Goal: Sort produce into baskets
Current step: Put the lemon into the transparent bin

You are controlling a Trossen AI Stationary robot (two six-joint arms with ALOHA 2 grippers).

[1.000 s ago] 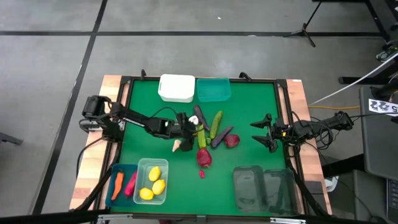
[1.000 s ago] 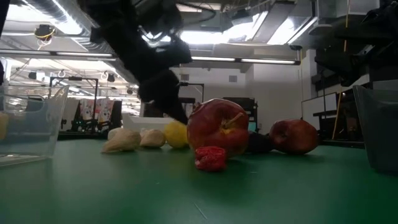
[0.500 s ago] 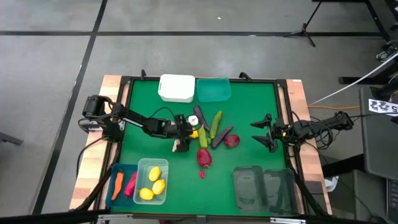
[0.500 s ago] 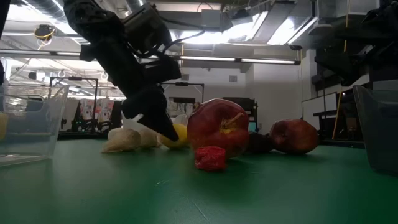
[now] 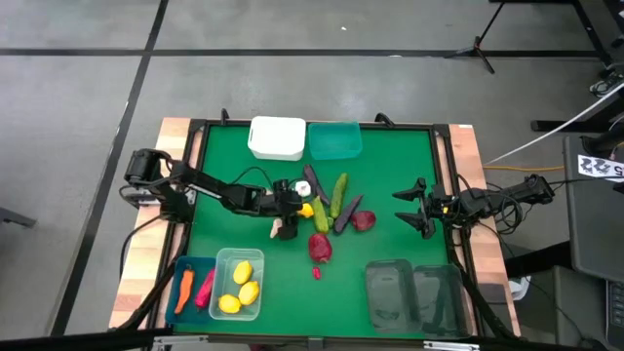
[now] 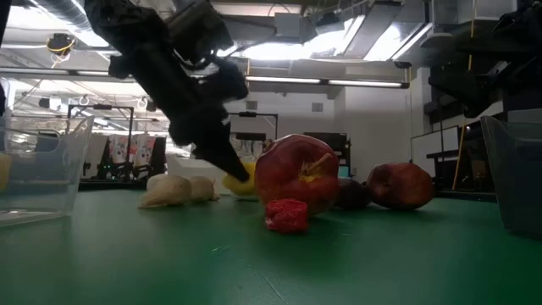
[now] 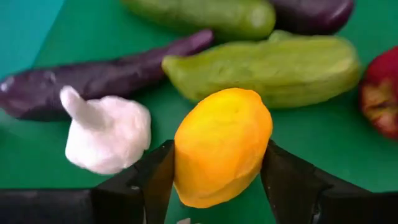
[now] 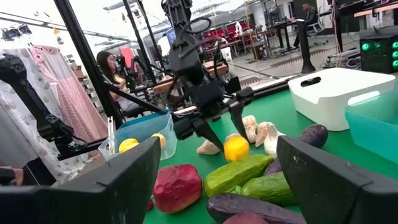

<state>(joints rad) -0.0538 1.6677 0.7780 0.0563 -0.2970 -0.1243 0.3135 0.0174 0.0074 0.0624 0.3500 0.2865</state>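
Note:
A yellow lemon (image 7: 221,146) sits in the pile of produce at mid-table, beside a white garlic (image 7: 109,134), green cucumbers (image 7: 267,65) and purple eggplants (image 7: 93,78). My left gripper (image 5: 298,206) reaches in from the table's left and is shut on the lemon (image 5: 306,208). The lemon also shows in the low view (image 6: 240,185). My right gripper (image 5: 414,208) waits open and empty near the table's right edge. My left gripper pinches the lemon by its two opposite sides (image 7: 184,163) between its two fingers (image 7: 152,180). The fingers slant down from the table's left. The lemon sits low at the green mat; whether it is lifted off it, I cannot tell.
Two red apples (image 5: 320,246) (image 5: 363,220) and a small red piece (image 5: 316,272) lie to the right and near side. Garlic (image 5: 284,229) lies close by. White (image 5: 277,137) and teal (image 5: 334,139) bins stand far; blue (image 5: 182,265), clear green (image 5: 239,255) and two dark bins (image 5: 409,292) stand near.
My left gripper has closed on the lemon, and its fingers now stand on both sides of it. The other produce has stayed in place, save for a cucumber and an eggplant that have shifted slightly.

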